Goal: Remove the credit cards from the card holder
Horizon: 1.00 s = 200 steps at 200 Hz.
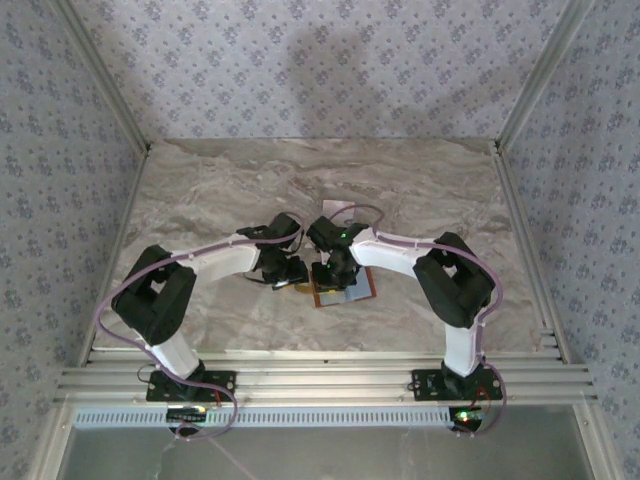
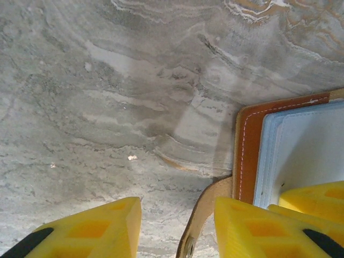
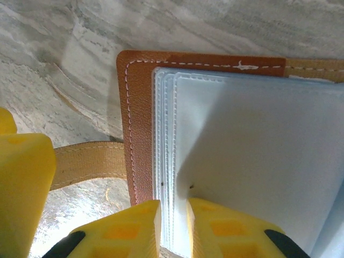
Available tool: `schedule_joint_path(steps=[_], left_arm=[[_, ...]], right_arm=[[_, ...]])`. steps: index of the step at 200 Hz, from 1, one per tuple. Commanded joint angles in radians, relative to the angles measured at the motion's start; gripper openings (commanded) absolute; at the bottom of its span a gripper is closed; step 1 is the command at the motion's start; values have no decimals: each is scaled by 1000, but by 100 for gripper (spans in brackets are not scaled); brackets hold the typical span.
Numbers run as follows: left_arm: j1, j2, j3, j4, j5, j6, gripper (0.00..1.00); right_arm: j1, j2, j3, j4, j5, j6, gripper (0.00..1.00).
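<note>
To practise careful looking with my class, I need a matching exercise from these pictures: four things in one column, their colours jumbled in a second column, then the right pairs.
Column one
1. card holder cover
2. inner pockets
3. strap
4. table

Column two
A. grey, marbled
B. pale blue
C. orange-brown with white stitching
D. tan

Right pairs: 1-C, 2-B, 3-D, 4-A
</note>
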Motion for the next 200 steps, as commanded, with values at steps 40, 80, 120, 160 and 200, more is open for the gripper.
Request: schedule_joint_path(steps=[40, 80, 120, 160, 200], left_arm=[[-3, 23, -13, 73, 78, -14, 28], [-2, 35, -17, 69, 82, -7, 19], [0, 32, -16, 58, 82, 5, 8], [9, 14, -19, 37, 68, 15, 3], [27, -2, -26, 13, 60, 31, 0]], right_arm=[[-7, -13, -18, -29, 1, 23, 22], [-8, -21, -15, -46, 21, 21, 25], [-11, -27, -15, -54, 30, 20, 26], [-23, -51, -17, -84, 64, 18, 29], [-43, -67, -32, -98, 77, 13, 34]])
